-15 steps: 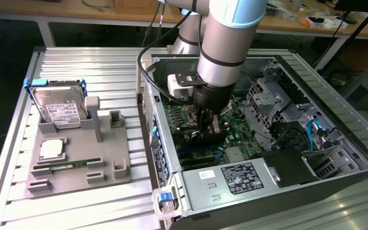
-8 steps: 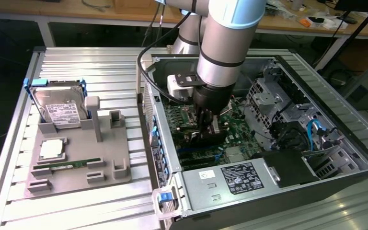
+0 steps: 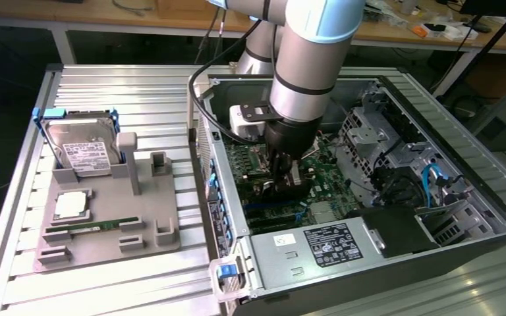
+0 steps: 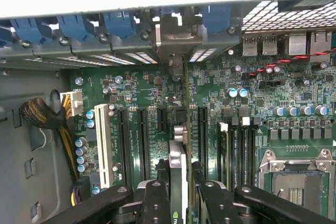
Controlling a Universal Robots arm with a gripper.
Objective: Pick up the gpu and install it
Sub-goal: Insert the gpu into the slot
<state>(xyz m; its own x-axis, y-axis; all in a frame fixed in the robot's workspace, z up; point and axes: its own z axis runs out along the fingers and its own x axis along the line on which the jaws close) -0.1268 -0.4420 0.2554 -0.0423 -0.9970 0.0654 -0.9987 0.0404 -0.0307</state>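
On the exterior view's left, a ribbed metal tabletop (image 3: 121, 85) carries a grey moulded plastic tray (image 3: 103, 243). In the tray rest a silver hard drive (image 3: 82, 148) with a white label and a slim green memory stick (image 3: 95, 227). Both lie well apart from the work.

Toward the middle stands the open computer case (image 3: 429, 263), its sheet-metal walls around a green circuit board (image 3: 323, 171). The arm reaches straight down into it, with the tool (image 3: 281, 181) low over the board.

In the wrist view the tool (image 4: 178, 187) is clenched on the card (image 4: 177, 156). Its black fingers (image 4: 155, 203) press on either flat face. The card is thin, dark and rigid, and stands on edge. Its long axis runs from the tool toward the case's rear wall, parallel to the long black slots (image 4: 142, 140). Its silvery bracket (image 4: 176, 38) sits at the rear opening among blue plastic clips (image 4: 121, 24). Its lower edge lines up along the lane between two black slots. Whether it is fully seated cannot be told.

On the exterior view's right are a grey drive cage and dark cables.
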